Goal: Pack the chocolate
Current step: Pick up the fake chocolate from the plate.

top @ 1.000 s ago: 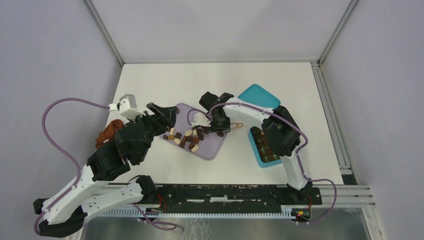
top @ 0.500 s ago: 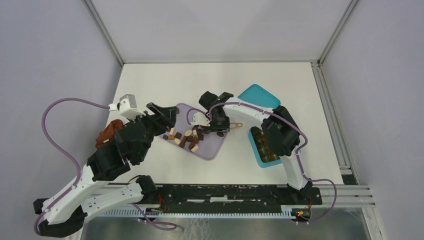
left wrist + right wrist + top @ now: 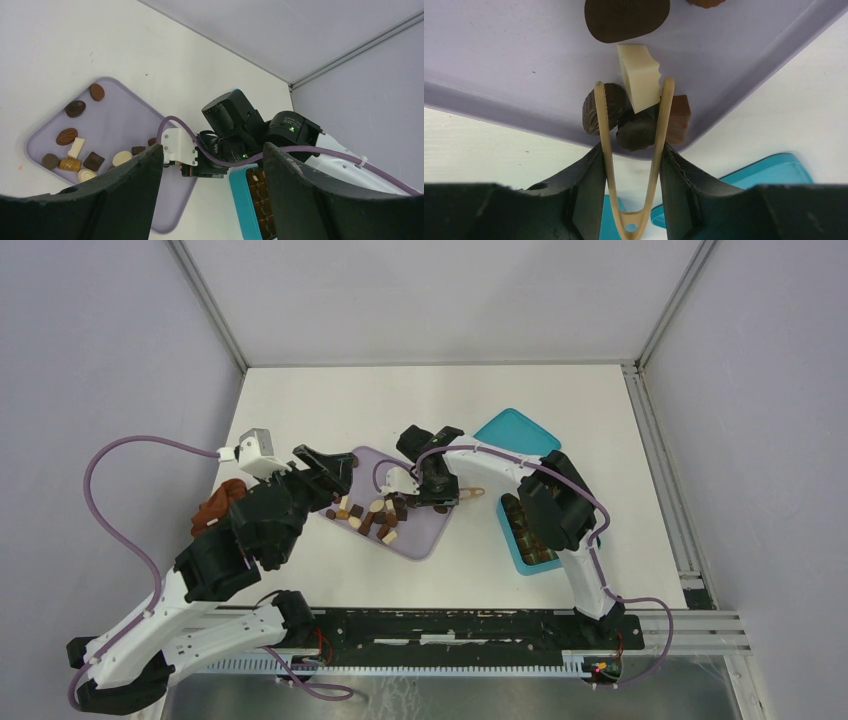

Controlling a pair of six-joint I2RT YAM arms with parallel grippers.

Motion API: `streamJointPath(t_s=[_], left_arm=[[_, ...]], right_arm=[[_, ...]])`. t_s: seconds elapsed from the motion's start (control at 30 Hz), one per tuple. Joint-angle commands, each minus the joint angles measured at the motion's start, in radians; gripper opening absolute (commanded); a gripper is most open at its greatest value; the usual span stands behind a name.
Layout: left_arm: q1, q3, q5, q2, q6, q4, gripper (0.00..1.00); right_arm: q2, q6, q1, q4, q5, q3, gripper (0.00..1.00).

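The chocolate (image 3: 370, 515) lies as several small dark, brown and cream pieces on a lilac tray (image 3: 420, 535). My right gripper (image 3: 436, 490) is shut on tan tongs (image 3: 470, 492). In the right wrist view the gripper (image 3: 630, 155) squeezes the tongs (image 3: 631, 216), whose two arms straddle a dark ridged piece (image 3: 636, 135) at the tray's rim (image 3: 524, 95). A cream piece (image 3: 639, 75) lies by the tong tips. My left gripper (image 3: 325, 470) is open and empty over the tray's left side. The teal box (image 3: 523, 535) stands to the right with pieces in its cells.
The teal lid (image 3: 517, 433) lies behind the box. A rust-brown cloth lump (image 3: 220, 505) sits at the left, beside my left arm. In the left wrist view, my right arm (image 3: 240, 130) stands between the tray (image 3: 115, 115) and the box (image 3: 250, 200).
My right gripper with the tongs has hardly moved. The left arm has not moved.
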Motion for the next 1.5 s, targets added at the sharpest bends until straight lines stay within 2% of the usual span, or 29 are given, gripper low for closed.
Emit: streamJointPath(t_s=[0.0,0.13,0.4,0.7,1.13,1.47], left_arm=[[-0.002,0.008,-0.030,0.006,-0.026,0.024,0.78],[0.000,0.012,-0.028,0.012,-0.022,0.028,0.78],[-0.002,0.012,-0.027,0.009,-0.021,0.027,0.78],[0.000,0.011,-0.022,0.006,-0.025,0.028,0.78],[-0.002,0.009,-0.015,0.012,-0.023,0.038,0.78],[-0.001,0.004,-0.006,0.038,-0.015,0.065,0.78]], right_arm=[[0.013,0.007,0.003,-0.010,0.010,0.032,0.45],[0.015,0.009,0.003,-0.011,0.012,0.032,0.42],[-0.001,0.010,0.003,-0.012,0.001,0.028,0.22],[-0.080,0.013,-0.001,-0.011,-0.036,0.028,0.19],[-0.225,0.023,-0.039,-0.022,-0.203,-0.007,0.18],[-0.415,0.022,-0.129,-0.031,-0.291,-0.142,0.18]])
